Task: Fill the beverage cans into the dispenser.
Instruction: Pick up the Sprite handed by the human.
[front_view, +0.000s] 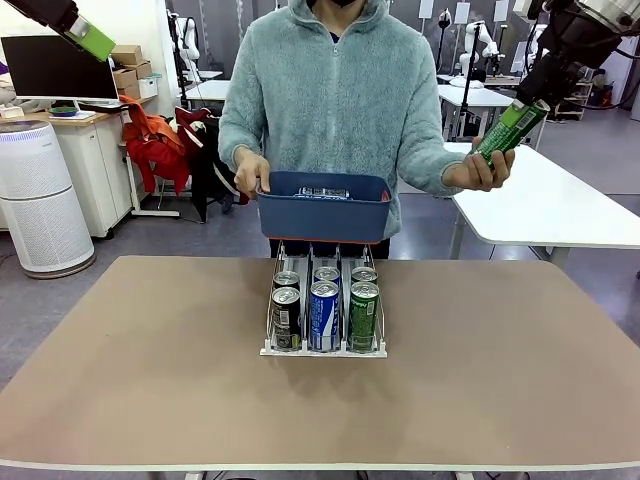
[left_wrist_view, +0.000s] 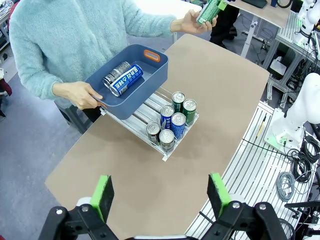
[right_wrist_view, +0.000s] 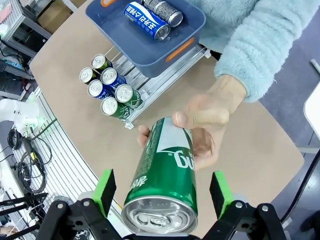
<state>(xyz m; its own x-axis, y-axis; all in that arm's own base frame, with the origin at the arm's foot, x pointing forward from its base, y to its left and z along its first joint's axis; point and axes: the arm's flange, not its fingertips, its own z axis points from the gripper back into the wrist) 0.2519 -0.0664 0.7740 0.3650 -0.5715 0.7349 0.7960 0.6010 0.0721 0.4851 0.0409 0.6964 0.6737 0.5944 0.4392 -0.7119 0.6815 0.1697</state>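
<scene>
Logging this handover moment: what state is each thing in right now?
Green can, held up by the person's hand.
Right pincer, open around that can, not clamped.
Left pincer, open, empty.
Dispenser, six cans standing, two per lane.
Blue bin, held by the other hand, two cans lying inside.

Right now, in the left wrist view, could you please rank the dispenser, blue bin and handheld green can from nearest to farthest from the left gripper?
1. dispenser, mid-table.
2. blue bin, behind it.
3. green can, farthest, in the person's hand.
</scene>
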